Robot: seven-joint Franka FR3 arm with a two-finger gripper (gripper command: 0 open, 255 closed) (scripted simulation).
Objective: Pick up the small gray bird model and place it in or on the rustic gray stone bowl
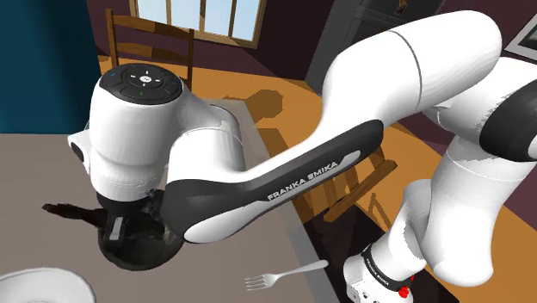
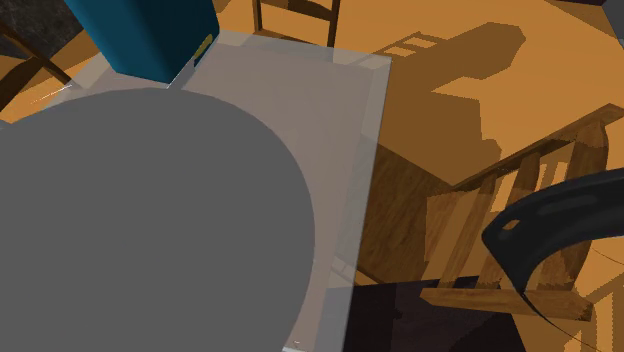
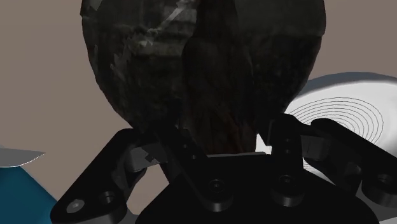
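My gripper (image 1: 127, 225) hangs just above the stone bowl (image 3: 127, 63), with the dark bird (image 3: 213, 89) between its fingers. I cannot tell whether it pinches. Risk: an off-centre release lets the bird roll onto the desk (image 1: 34, 172).

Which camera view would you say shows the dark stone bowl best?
The wrist view: the bowl looms large, its mottled dark surface plain. In the shoulder view the arm covers most of it, leaving its lower rim. The second exterior view gives a grey table and wooden chairs instead.

The bowl (image 1: 142, 256) sits on the table (image 1: 34, 172). In the shoulder view, a fork (image 1: 284, 275) lies right of it, a plate (image 1: 34, 288) left.
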